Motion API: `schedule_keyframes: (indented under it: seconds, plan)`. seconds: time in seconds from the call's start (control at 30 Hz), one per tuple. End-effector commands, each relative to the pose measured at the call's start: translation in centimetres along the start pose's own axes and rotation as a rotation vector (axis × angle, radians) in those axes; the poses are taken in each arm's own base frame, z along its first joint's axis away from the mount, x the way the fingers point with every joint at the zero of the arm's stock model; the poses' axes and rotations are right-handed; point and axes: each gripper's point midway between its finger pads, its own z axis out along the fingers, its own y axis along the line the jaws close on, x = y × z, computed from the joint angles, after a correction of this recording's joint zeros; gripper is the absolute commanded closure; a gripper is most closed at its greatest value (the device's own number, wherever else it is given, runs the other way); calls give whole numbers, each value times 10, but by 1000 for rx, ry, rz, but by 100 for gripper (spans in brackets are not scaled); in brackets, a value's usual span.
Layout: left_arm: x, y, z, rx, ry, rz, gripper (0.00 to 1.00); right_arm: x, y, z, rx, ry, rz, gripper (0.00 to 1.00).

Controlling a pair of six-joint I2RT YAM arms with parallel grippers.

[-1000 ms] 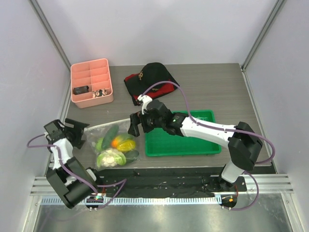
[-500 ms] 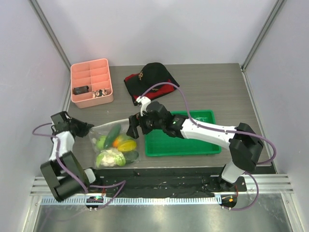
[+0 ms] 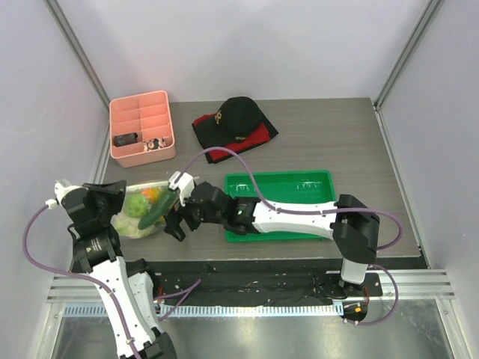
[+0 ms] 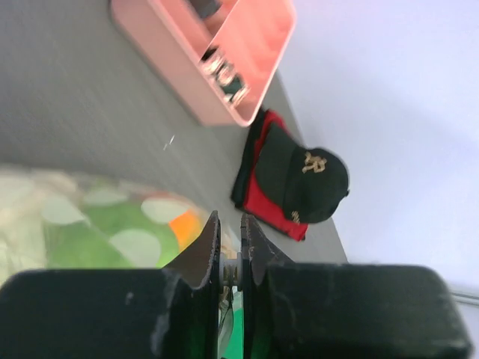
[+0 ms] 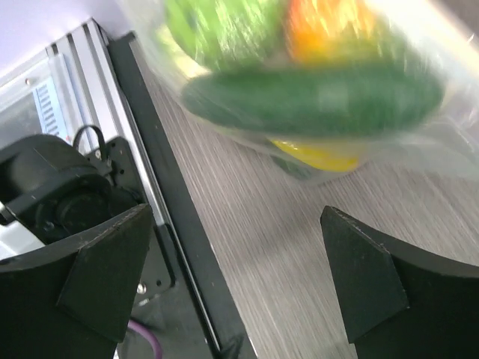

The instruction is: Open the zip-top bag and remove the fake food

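Note:
The zip-top bag (image 3: 133, 222) hangs bunched over the table's left, with the fake food inside it: a dark green cucumber (image 3: 159, 209), a green cabbage (image 3: 135, 203) and an orange piece (image 3: 152, 193). My left gripper (image 3: 112, 197) is shut on the bag's left edge, and thin film shows between its fingers (image 4: 203, 250). In the left wrist view the bag (image 4: 90, 224) fills the left side. My right gripper (image 3: 177, 215) stands open just right of the bag. In the right wrist view the bag (image 5: 449, 146), with the cucumber (image 5: 314, 97) in it, sits ahead of the gripper (image 5: 236, 277), whose wide jaws hold nothing.
A pink divided box (image 3: 142, 129) stands at the back left. A black cap on red cloth (image 3: 236, 120) lies behind the middle. The green tray (image 3: 314, 182) sits right of the bag, under the right arm. The table's front rail (image 5: 150, 194) runs close beside the right gripper.
My left gripper has shut on the bag's left edge and pulled the bag leftward. The right gripper has followed to the left and nearer, still open.

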Motion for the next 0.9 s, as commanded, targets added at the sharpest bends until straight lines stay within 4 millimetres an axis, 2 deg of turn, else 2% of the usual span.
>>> schedule_keyframes:
  seconds: [0.0,0.07,0.13,0.17,0.2,0.23,0.33,0.4,0.43,0.47,0.57,0.73,0.77,0.8,0.87]
  plan:
    - [31,19,2,-45,124,-87,100,-50,-15,-10,95,-180,-28,0]
    - [37,13,-1,1,151,-85,100,-44,-17,-9,89,-148,37,0]
    - [46,-6,-5,103,202,-95,100,-41,-23,-3,70,-108,123,0]
    - [52,-5,-5,118,222,-105,100,-40,-25,-2,67,-98,223,0]
    - [55,-12,-8,159,237,-115,100,-37,-14,-2,-20,-67,268,0]
    - [57,-13,-9,171,244,-114,100,-32,-26,-1,-24,-56,330,2]
    - [64,-13,-13,188,261,-100,100,-30,-35,2,-58,-45,476,9]
    - [69,-13,-15,195,277,-100,100,-24,-45,5,-30,-23,462,12]
    - [70,-15,-16,206,282,-90,100,-30,-48,7,-17,-29,452,14]
    - [72,-14,-17,212,289,-82,100,-21,-54,14,-12,7,452,14]
    - [77,-16,-22,245,305,-43,100,-30,-53,26,-55,4,444,19]
    - [94,-12,-27,277,355,-30,100,-46,-51,66,-124,6,348,19]
    - [96,-15,-28,298,360,-39,100,-41,-48,69,-140,36,338,18]
    - [100,-14,-28,306,376,-44,100,-55,-44,72,-159,15,316,17]
    - [107,-8,-25,300,390,-62,100,-48,-49,79,-154,38,276,14]
